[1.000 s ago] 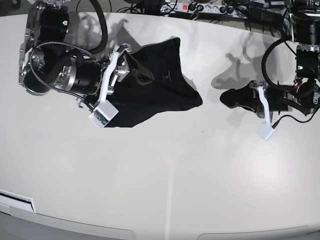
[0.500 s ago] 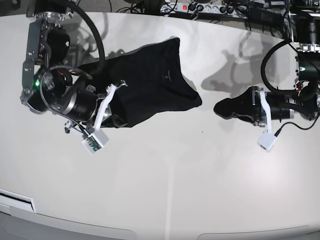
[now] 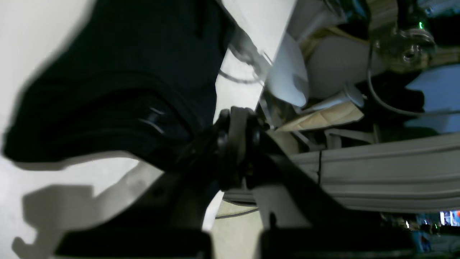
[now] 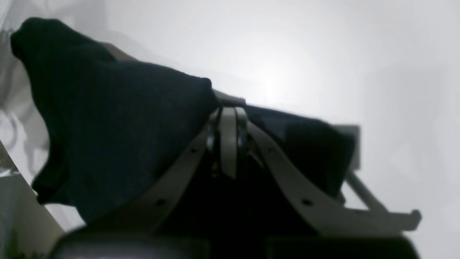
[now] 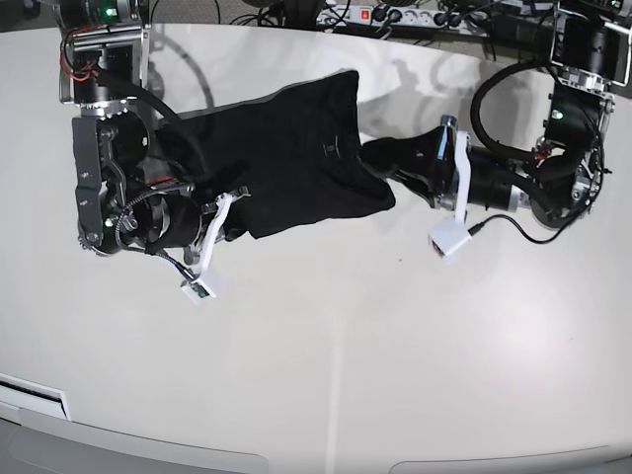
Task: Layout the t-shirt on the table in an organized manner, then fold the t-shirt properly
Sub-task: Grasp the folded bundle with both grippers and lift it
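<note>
Two arms work one black t-shirt (image 5: 296,148), which lies bunched toward the far side of the surface (image 5: 395,375); judged from this, laying out is unfinished and no fold is made. Base view: the right end effector (image 5: 234,205) meets the shirt's near left hem; the left end effector (image 5: 383,158) reaches its right edge. Left wrist view: the t-shirt (image 3: 125,79) lies to the left of the left end effector (image 3: 237,118), whose jaws are pressed together; whether cloth is caught cannot be told. Right wrist view: the right end effector (image 4: 228,111), jaws together, pinches the t-shirt (image 4: 118,133) at its edge.
</note>
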{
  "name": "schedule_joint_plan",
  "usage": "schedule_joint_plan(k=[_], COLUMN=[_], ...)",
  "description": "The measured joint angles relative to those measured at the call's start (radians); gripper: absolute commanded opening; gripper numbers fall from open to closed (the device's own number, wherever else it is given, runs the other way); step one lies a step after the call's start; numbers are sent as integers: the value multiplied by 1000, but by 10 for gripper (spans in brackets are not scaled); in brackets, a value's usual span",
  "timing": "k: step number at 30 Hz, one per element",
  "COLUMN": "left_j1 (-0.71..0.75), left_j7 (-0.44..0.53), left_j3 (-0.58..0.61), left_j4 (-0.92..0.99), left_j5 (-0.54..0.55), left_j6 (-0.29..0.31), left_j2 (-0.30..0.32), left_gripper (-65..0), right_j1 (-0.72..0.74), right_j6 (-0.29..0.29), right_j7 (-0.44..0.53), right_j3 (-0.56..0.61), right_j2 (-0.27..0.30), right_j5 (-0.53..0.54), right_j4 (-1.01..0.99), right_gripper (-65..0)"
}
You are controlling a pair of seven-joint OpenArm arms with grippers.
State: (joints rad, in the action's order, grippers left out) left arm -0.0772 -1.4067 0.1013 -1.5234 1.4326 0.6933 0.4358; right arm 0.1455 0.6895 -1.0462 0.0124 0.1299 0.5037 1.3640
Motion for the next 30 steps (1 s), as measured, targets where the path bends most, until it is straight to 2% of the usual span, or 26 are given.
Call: schedule_joint_plan(k=[2,7,10,14,16,19,23,26,30], left_j1=[12,11,16,31,31,30,33,30,24], left_j7=[6,13,40,158,200,251,356,446,515], left_j3=[45,142,190,264,315,394,441,441,436], left_j4=[0,1,1,1,1,2,7,38,85], left_j5=[-11,-37,-194,-426,-533,-635,-804,-919,-962], left_j6=[0,0,0,1,0,-2,-3,-79,-100], left_j2=[2,-20,-45,-87,-98,-98,-97,-98,-98], left_gripper=[-650,-650,-650,-650,-650,-650,-650,-650,-650], right_j1=[11,82,93,68,69,84,76,66,48], right_j6=[0,-42,-22,-12,-47,-59,-58,-27,-15], right_j7=[-2,-19,-11,-11,32,40,-28,-95,-144], right_j3=[0,0,-4,-2,-2,-3,-3,-3,-3], right_j2=[1,18,19,17,17,24,39,57,78], right_j5=[-3,3,1,-58,-104,-105,-97,-34,40], right_j4=[0,0,2,-10,-22,-51,-105,-114,-113], right_gripper=[-650,-650,-650,-650,-650,-650,-650,-650,-650])
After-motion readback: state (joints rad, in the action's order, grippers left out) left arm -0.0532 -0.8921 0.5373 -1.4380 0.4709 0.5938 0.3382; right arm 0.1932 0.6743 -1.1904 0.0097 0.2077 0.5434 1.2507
